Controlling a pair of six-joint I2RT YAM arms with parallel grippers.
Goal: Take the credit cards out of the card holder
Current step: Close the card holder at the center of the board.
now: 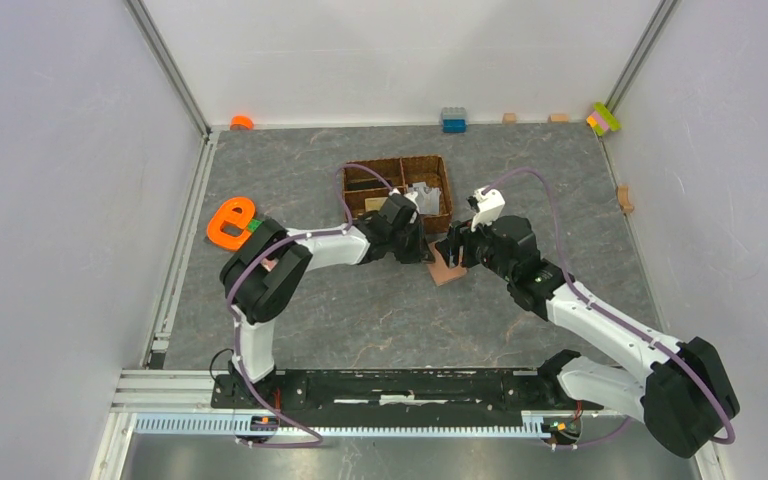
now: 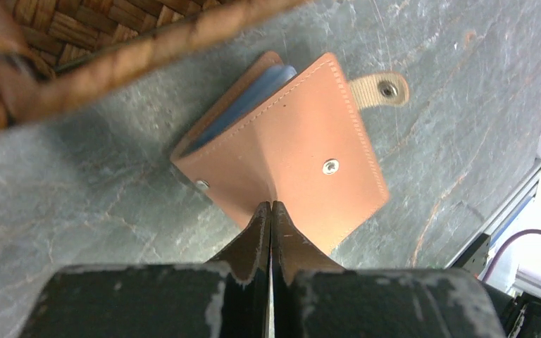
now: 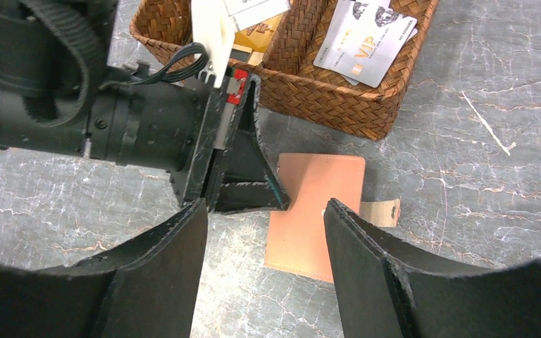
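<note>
The salmon-pink card holder [image 1: 447, 268] [image 2: 303, 148] [image 3: 317, 211] lies on the grey table just in front of the woven basket. My left gripper [image 1: 422, 250] [image 2: 271, 205] is shut, its tips pinching the holder's near edge, where the leather creases toward them. Something light blue shows inside the slightly raised cover. The snap tab [image 2: 384, 90] sticks out unfastened. My right gripper [image 1: 457, 250] [image 3: 266, 204] hovers open above the holder, with nothing between its fingers. A silver card [image 3: 366, 42] and a gold card [image 3: 260, 35] lie in the basket.
The brown woven divided basket [image 1: 400, 165] [image 3: 324, 105] [image 2: 148, 49] stands right behind the holder. An orange object [image 1: 230, 222] lies at the left. A blue brick [image 1: 453, 120] and small blocks [image 1: 603, 118] line the back wall.
</note>
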